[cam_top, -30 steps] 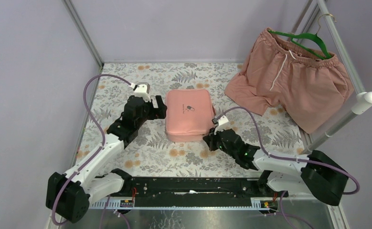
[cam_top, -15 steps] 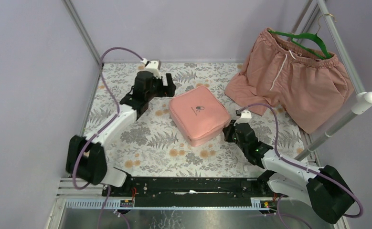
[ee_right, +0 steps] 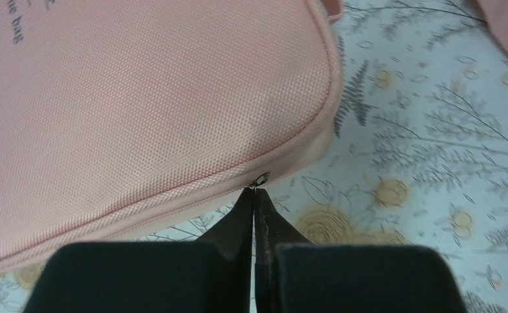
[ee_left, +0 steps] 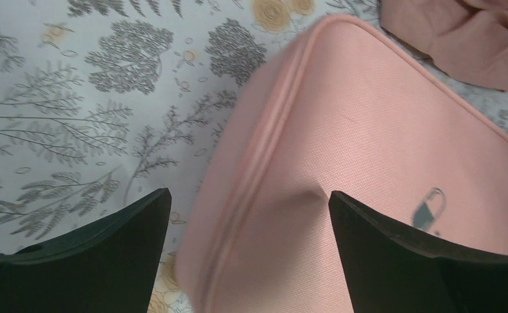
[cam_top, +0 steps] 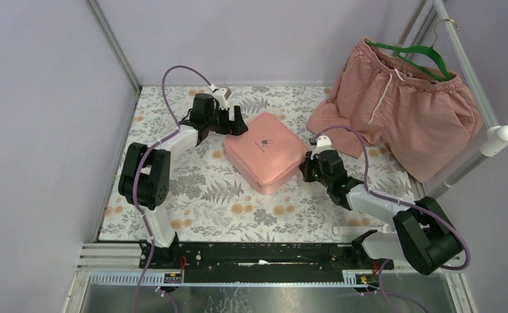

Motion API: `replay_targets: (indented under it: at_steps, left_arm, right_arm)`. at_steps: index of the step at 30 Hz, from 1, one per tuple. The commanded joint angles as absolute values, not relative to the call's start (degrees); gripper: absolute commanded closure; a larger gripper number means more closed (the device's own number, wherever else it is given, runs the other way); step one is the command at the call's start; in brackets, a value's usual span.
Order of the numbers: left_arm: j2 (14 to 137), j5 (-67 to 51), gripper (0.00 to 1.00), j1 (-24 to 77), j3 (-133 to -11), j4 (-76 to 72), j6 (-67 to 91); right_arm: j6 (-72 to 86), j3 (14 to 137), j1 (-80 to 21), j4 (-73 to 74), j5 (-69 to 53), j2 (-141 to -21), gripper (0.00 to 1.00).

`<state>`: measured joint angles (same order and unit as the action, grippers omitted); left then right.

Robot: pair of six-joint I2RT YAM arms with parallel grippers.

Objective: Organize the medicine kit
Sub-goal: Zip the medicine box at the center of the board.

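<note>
At the middle of the table (cam_top: 192, 195), what is recorded of the medicine kit (cam_top: 265, 153)? (Inspector A)

It is found lying flat on the floral cloth (cam_top: 173, 169), lid up and closed, turned cornerwise to the table's edges. A small dark pill logo (cam_top: 264, 142) is seen on the lid. The kit is placed between the two grippers. (Inspector B)

How is the left gripper (cam_top: 233, 122) noted? (Inspector A)

Its jaws are spread wide at the kit's far left corner. From the left wrist view, one finger is seen over the cloth just beside the kit's side and the other over the lid, so that the edge is straddled. Whether either finger is touching the fabric cannot be told. Nothing is held. (Inspector B)

And the right gripper (ee_right: 255, 192)? (Inspector A)

Its fingers are pressed together at the kit's right side, low against the seam. The small metal zip pull (ee_right: 261, 177) is seen caught at the very tips. (Inspector B)

Is anything else entered? (Inspector A)

Pink drawstring shorts (cam_top: 394, 104) on a green hanger (cam_top: 414, 52) are recorded hung from the frame at the far right, one leg reaching down to the cloth, apart from the kit. (Inspector B)
</note>
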<state>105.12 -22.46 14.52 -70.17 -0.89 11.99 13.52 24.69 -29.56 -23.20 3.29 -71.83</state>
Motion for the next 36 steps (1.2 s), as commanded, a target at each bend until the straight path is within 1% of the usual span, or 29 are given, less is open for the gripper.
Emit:
replay_targets:
  at_steps: [1,6,12,15,19,21,23,26,29,32,36]
  left_arm:
    - [102.8,-32.6,0.01,13.8,-66.7,-7.9,16.0]
    - [97.8,-31.9,0.01,13.0,-61.7,-6.3,16.8]
    - [86.5,-25.8,0.01,12.4,-53.2,-3.4,15.7]
    - [79.7,-21.5,0.01,12.5,-49.2,-1.4,14.1]
    - [67.7,-19.1,0.01,13.4,-43.4,-1.8,14.8]
    - [63.1,-17.3,0.01,16.1,-41.3,-0.9,15.2]
    - [59.4,-12.5,0.01,19.9,-39.8,1.5,13.9]
    - [57.7,-7.0,0.01,22.2,-39.9,5.4,13.2]
    - [56.5,-8.8,0.01,24.5,-40.0,6.0,10.3]
    - [55.9,-7.8,0.01,32.2,-40.1,6.6,3.9]
    - [58.6,-1.3,0.01,42.7,-40.2,8.9,-2.4]
  right_arm:
    - [9.5,30.3,-29.6,-26.4,-6.1,-76.3,1.0]
    - [8.2,35.3,-29.6,-26.1,-12.8,-81.2,1.0]
    - [9.2,41.2,-29.7,-25.9,-20.3,-87.5,1.0]
    - [9.2,42.7,-30.0,-25.9,-21.8,-89.1,1.0]
    - [8.5,42.2,-30.0,-25.9,-20.6,-88.7,1.0]
    - [8.1,41.7,-30.0,-25.8,-20.2,-88.4,1.0]
    - [7.9,41.5,-30.0,-25.4,-20.2,-88.2,1.0]
    - [8.4,41.4,-30.0,-25.3,-20.3,-88.3,1.0]
    - [8.7,41.6,-30.0,-24.8,-20.5,-88.0,1.0]
    - [8.0,42.0,-30.0,-23.4,-20.7,-87.7,1.0]
    - [7.6,42.1,-30.0,-22.1,-21.2,-87.5,1.0]
